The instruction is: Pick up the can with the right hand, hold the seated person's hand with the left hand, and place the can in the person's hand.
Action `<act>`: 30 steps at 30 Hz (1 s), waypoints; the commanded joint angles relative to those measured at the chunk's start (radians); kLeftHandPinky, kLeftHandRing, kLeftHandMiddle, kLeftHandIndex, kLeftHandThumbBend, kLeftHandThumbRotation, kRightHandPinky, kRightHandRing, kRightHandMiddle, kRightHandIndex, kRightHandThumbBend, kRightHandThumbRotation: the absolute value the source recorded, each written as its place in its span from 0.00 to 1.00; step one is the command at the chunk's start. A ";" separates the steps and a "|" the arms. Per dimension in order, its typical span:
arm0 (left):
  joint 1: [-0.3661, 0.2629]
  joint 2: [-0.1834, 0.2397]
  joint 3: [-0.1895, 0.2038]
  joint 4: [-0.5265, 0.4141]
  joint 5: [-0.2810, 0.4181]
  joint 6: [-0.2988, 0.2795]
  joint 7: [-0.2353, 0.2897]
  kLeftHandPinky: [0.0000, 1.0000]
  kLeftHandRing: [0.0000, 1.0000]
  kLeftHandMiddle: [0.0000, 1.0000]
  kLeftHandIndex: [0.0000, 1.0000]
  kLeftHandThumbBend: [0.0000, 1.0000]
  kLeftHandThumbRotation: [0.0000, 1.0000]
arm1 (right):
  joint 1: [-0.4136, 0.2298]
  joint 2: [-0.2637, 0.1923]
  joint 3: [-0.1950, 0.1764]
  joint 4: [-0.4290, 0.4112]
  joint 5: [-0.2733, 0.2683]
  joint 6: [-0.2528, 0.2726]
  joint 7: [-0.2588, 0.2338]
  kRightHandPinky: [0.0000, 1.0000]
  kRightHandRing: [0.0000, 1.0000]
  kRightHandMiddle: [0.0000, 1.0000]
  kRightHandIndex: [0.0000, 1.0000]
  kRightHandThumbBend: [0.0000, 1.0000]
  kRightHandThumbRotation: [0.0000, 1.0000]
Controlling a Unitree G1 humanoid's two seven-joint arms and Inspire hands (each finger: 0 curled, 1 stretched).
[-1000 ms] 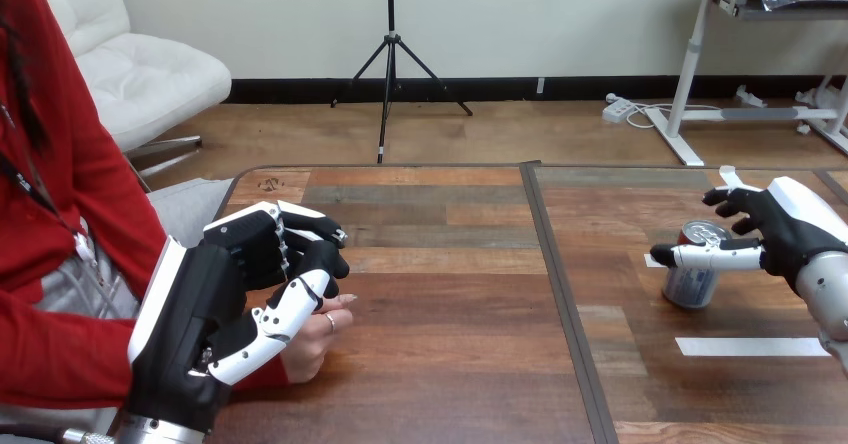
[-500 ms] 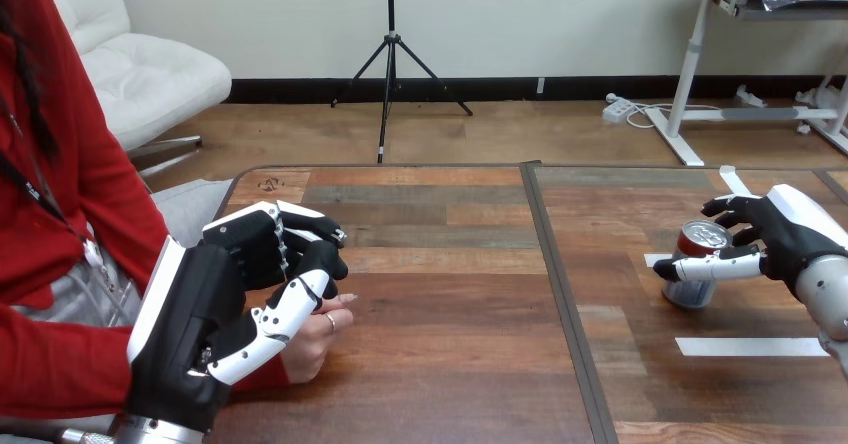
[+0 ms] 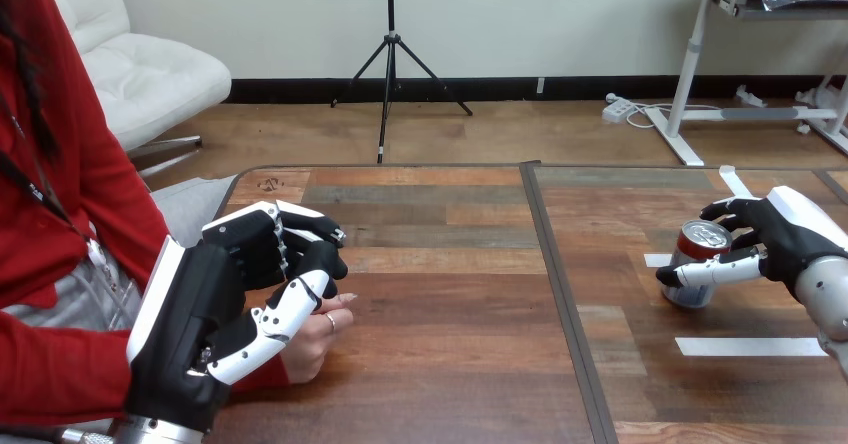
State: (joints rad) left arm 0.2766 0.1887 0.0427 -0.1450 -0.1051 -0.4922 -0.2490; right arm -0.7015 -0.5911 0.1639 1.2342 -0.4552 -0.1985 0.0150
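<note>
A red and silver can [image 3: 693, 267] stands on the wooden table [image 3: 450, 344] at the right. My right hand [image 3: 792, 240] is still open around it: the thumb [image 3: 712, 272] lies across the can's front and the fingers [image 3: 728, 210] curl behind its top. At the left, my left hand [image 3: 205, 309] is shut on the person's hand [image 3: 312, 342], which is near the table's left edge. My thumb crosses over the person's hand and my fingers curl above it. Only the person's fingertips and knuckles show past my hand.
A white tape strip [image 3: 750, 346] lies on the table in front of the can, and a shorter tape piece [image 3: 654, 260] sits beside it. A dark seam [image 3: 562, 294] runs front to back between the two tabletops. The person sits at the left.
My right hand's fingers have curled down behind the can but the hand has not yet taken hold of it. The left hand and the person's hand have not moved.
</note>
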 commanded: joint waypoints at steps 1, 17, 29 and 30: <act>-0.048 0.006 0.011 -0.023 -0.001 -0.009 0.002 0.30 0.38 0.45 0.51 0.29 0.31 | -0.073 0.006 0.007 -0.019 0.006 -0.020 -0.021 0.67 0.76 0.79 0.80 0.98 0.30; -0.045 0.004 0.015 -0.022 0.001 -0.008 0.002 0.30 0.39 0.45 0.51 0.29 0.32 | -0.069 0.012 0.003 -0.011 0.016 -0.036 -0.020 0.65 0.73 0.76 0.76 0.89 0.21; -0.045 0.002 0.019 -0.020 0.008 -0.015 0.007 0.32 0.39 0.45 0.51 0.29 0.32 | -0.061 0.015 -0.004 -0.010 0.027 -0.064 -0.026 0.63 0.69 0.72 0.73 0.82 0.12; -0.044 0.002 0.019 -0.020 0.008 -0.015 0.007 0.32 0.39 0.45 0.51 0.29 0.32 | -0.060 0.015 -0.004 -0.011 0.028 -0.064 -0.025 0.62 0.69 0.72 0.72 0.81 0.12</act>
State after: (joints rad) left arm 0.2767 0.1886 0.0523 -0.1450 -0.1016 -0.4920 -0.2488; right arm -0.7014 -0.5906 0.1641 1.2342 -0.4441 -0.2387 0.0114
